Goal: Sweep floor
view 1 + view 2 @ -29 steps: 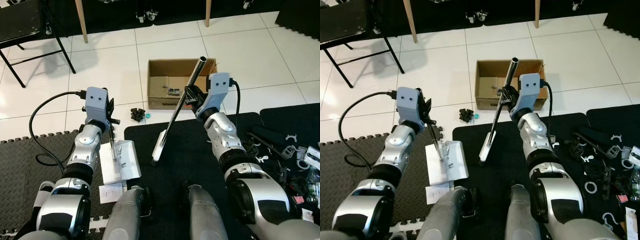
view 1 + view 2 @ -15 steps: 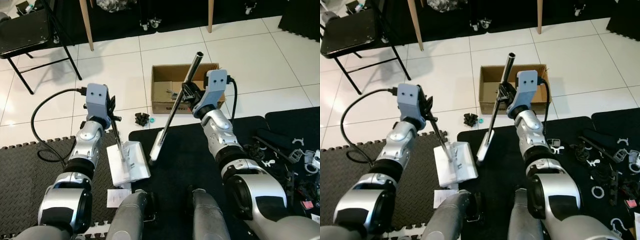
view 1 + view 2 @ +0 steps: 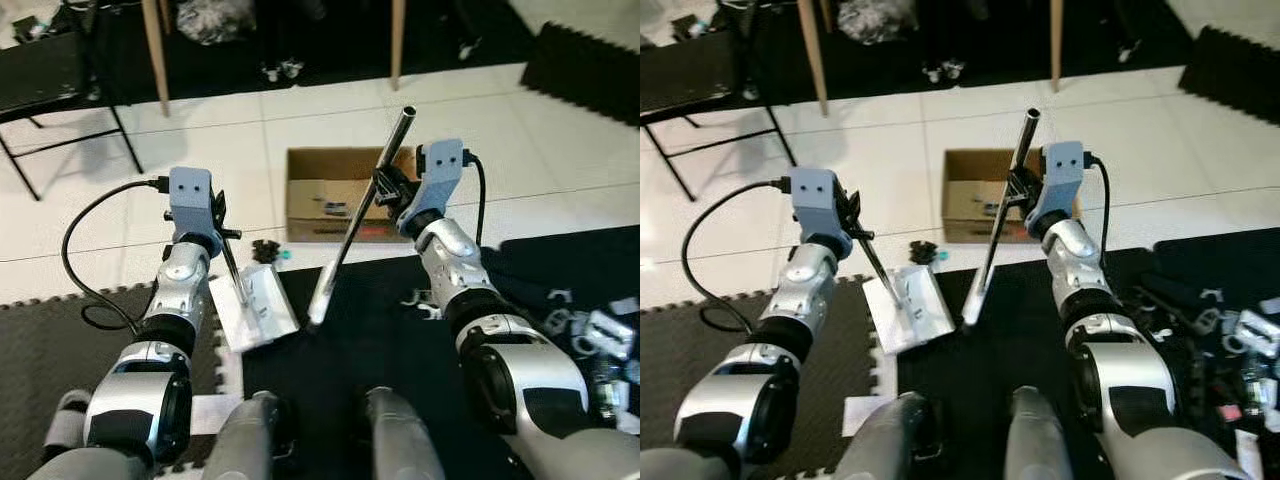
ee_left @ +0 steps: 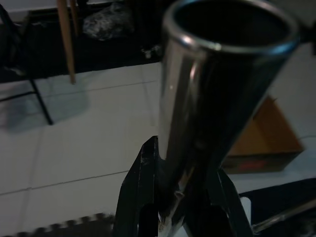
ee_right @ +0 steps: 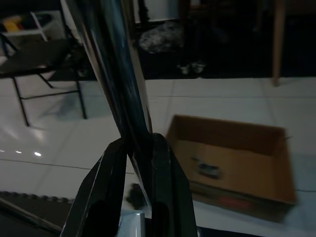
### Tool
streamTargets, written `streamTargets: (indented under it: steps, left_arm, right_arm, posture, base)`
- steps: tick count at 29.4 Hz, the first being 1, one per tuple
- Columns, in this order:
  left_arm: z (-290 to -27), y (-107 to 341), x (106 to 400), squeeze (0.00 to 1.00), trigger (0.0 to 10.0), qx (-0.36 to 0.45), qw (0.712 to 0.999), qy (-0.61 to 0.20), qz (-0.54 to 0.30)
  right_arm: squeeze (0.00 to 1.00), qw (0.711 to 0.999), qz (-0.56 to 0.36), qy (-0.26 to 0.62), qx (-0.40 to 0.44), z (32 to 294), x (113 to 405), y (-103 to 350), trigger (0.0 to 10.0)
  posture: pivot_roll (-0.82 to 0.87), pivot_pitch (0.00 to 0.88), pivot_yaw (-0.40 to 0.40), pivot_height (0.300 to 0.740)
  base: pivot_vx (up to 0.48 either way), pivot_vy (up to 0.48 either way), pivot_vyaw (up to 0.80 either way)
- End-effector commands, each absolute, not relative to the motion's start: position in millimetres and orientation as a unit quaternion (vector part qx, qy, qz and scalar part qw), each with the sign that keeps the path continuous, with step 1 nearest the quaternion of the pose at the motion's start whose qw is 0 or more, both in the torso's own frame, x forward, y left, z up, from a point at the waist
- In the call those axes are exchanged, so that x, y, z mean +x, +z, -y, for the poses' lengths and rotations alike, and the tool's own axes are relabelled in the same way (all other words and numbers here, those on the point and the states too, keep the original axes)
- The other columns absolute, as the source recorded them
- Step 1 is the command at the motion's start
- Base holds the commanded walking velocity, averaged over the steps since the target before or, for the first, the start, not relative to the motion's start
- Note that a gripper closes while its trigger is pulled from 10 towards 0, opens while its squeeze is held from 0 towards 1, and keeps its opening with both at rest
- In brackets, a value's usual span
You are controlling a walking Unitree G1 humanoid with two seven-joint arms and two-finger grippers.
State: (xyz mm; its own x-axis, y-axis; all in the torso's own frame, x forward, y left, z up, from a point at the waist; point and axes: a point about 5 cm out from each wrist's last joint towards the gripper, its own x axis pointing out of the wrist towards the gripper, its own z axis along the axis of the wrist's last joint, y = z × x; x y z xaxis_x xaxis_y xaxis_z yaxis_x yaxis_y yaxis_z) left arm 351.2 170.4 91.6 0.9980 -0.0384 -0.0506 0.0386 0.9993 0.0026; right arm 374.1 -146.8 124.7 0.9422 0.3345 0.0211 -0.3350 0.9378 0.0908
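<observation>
The white flat plastic dustpan (image 3: 255,308) is held by its thin metal handle, clamped in the left tool (image 3: 222,235), and rests tilted at the black foam mat's (image 3: 420,340) edge. The silver-handled broom (image 3: 355,222) is clamped in the right tool (image 3: 385,190), its head on the mat, angled toward the small dark debris pile (image 3: 265,249) lying on the white tiled floor (image 3: 250,130) beside the open brown cardboard box (image 3: 335,190), presumably for sweeping it in.

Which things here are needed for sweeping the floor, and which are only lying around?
For the job: broom in the right gripper; white dustpan held by its handle in the left gripper; dark debris on the tile.

Lying about: cardboard box; black chair; loose plastic parts on the mat; wooden legs.
</observation>
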Motion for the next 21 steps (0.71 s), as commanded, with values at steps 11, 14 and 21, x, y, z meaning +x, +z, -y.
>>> streamTargets:
  steps: [11, 14, 21]
  left_arm:
    - [-173.8, 85.6, 345.9, 0.0, 10.0, -0.024, 1.0, 0.008, -0.015]
    - [-177.2, 84.4, 345.3, 0.0, 10.0, -0.015, 1.0, 0.009, -0.018]
    - [-180.0, 66.7, 334.0, 0.0, 10.0, 0.028, 0.999, 0.002, -0.043]
  right_arm:
    - [0.0, 0.986, 0.008, 0.168, 0.017, 159.4, 376.9, 131.3, 10.0]
    - [0.0, 0.988, 0.005, 0.157, 0.008, 166.5, 372.9, 124.6, 10.0]
    - [0.0, 0.994, -0.013, 0.109, 0.001, 175.2, 357.0, 96.6, 10.0]
  posture:
    - [-0.04, 0.018, -0.068, 0.74]
    - [-0.05, 0.007, -0.048, 0.74]
    - [-0.04, 0.01, -0.015, 0.74]
  base:
    - [0.0, 0.0, 0.0]
    - [0.0, 0.0, 0.0]
    - [0.0, 0.0, 0.0]
